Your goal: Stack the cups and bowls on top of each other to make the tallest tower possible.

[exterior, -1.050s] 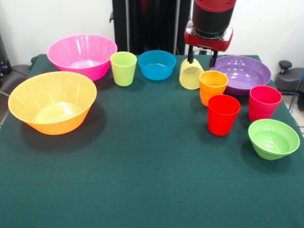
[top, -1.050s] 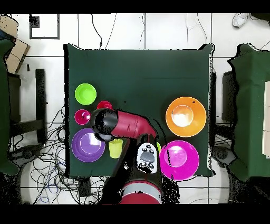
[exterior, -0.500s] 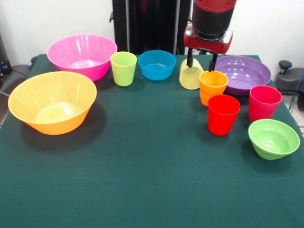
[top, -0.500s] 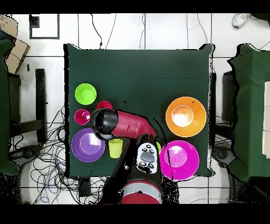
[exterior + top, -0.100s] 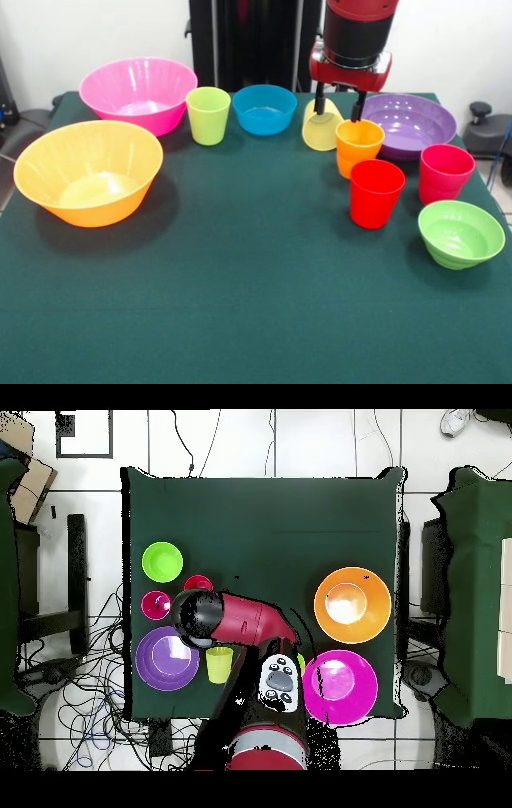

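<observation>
Green-clothed surface (image 5: 240,304) carries everything | orange bowl (image 5: 88,172) front-left, pink bowl (image 5: 138,93) behind it | purple bowl (image 5: 408,122) far right | pale yellow cup (image 5: 322,126) tipped over | claw (image 5: 338,104) spread wide, one finger by yellow cup, other over orange cup (image 5: 358,146)

A green-covered table (image 5: 240,304) carried everything. On it sat five bowls: orange (image 5: 88,172), pink (image 5: 138,94), blue (image 5: 264,109), purple (image 5: 408,124) and light green (image 5: 461,234). Upright cups stood beside them: lime (image 5: 208,115), orange (image 5: 358,147), red (image 5: 376,193) and pink-red (image 5: 445,173). A yellow cup (image 5: 322,126) was tilted.
</observation>
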